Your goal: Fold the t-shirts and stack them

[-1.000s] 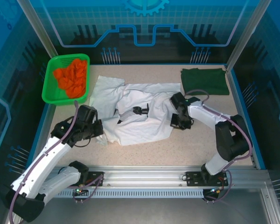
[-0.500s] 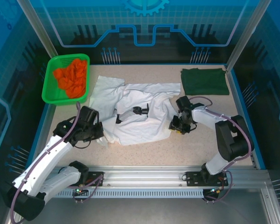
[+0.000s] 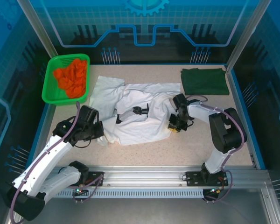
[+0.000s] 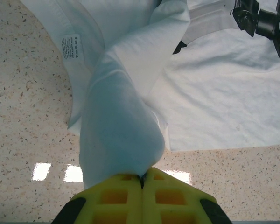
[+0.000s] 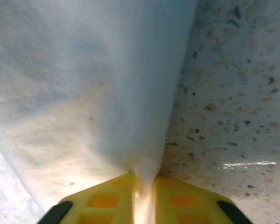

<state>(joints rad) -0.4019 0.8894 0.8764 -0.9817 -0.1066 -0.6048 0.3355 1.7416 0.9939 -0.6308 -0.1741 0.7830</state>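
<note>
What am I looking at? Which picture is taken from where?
A left arm and a right arm, bolted at the near edge of the table, each with a two-finger gripper. The top picture looks down from behind them; the other two come from wrist cameras, yellow fingers at the bottom. On the table lie a crumpled white t-shirt, a folded dark green t-shirt far right, and a green basket of orange items far left. The left gripper and the right gripper each pinch a fold of the white t-shirt.

Speckled beige table (image 3: 177, 144), white t-shirt (image 3: 140, 126), dark green t-shirt (image 3: 204, 81), green basket (image 3: 67, 57) holding orange cloth (image 3: 72, 77).
</note>
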